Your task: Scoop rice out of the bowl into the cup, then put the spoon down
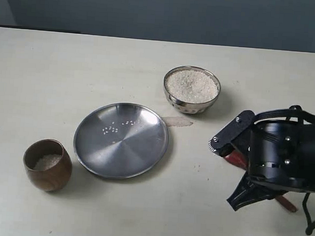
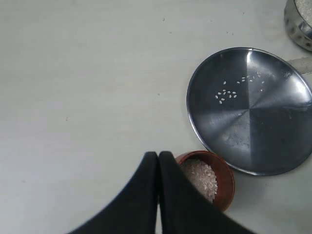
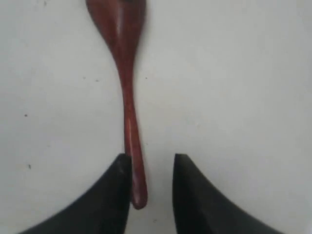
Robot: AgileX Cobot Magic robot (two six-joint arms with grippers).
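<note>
From across the room, the right arm [image 1: 283, 158] sits low over the tabletop [image 1: 53, 69], hiding most of the spoon [image 1: 236, 158]. The left end effector [image 2: 158, 158] hangs pinched shut off to the side of the cup [image 2: 226, 178] (rice [image 2: 200, 178] inside). The right end effector [image 3: 151, 163] stands parted, with the spoon's handle lying flat just beside one finger.

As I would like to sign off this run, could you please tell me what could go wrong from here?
1. The spoon lies on the table, its handle end seemingly against one finger of the open right hand; lifting off could drag or flick it.
2. The bowl is full of rice and stands near the right arm; a wide swing back might bump it and spill grains.
</note>
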